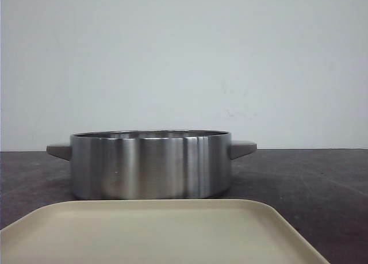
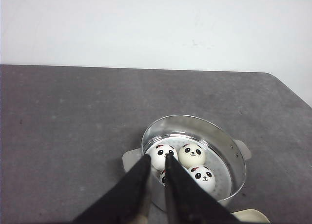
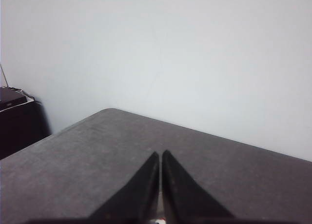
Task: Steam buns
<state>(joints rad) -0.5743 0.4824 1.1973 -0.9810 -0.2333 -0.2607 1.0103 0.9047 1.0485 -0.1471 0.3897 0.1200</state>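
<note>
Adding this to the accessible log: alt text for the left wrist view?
A steel pot on a dark grey table holds panda-faced white buns; three show fully, a fourth peeks out behind the left gripper. The gripper's black fingers, nearly closed and empty, are in front of the pot's near rim, with a plain white wall behind.

A bare test setup rather than a lived-in kitchen: a dark grey tabletop [image 2: 73, 116] against a plain white wall [image 1: 184, 57], holding only a steel pot [image 1: 150, 165] and beige tray [image 1: 155, 232].
</note>
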